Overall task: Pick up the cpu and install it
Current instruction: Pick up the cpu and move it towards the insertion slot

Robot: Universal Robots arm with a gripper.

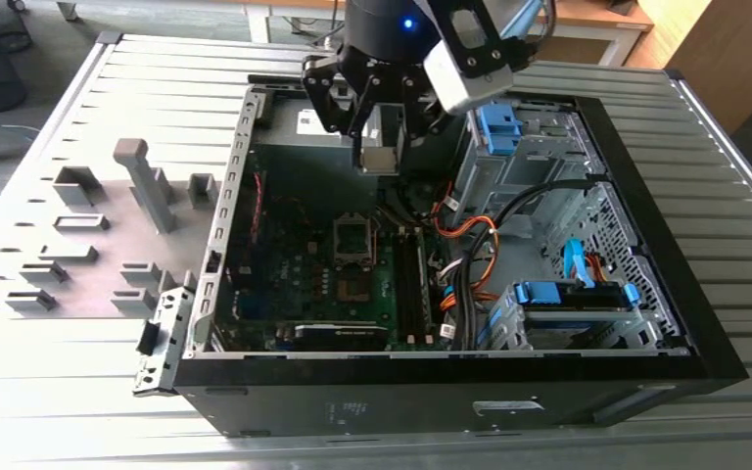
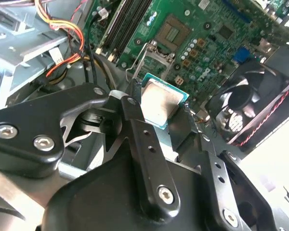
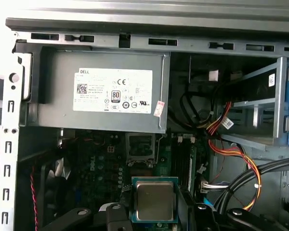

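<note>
One slatted metal table (image 1: 739,176) carries an open computer case (image 1: 454,382) lying on its side, a grey power supply (image 3: 96,91) at one end beside the green motherboard (image 1: 285,279). Inside the case hangs the black gripper (image 1: 379,155), its fingers pinched on opposite edges of the cpu (image 2: 160,103), held in the air above the board, short of the socket (image 2: 172,31).

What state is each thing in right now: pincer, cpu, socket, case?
pincer: shut on the cpu.
cpu: held off the board, metal top showing, not seated in the socket.
socket: empty, its metal frame raised open.
computer case: lying on its side, side panel off.
</note>
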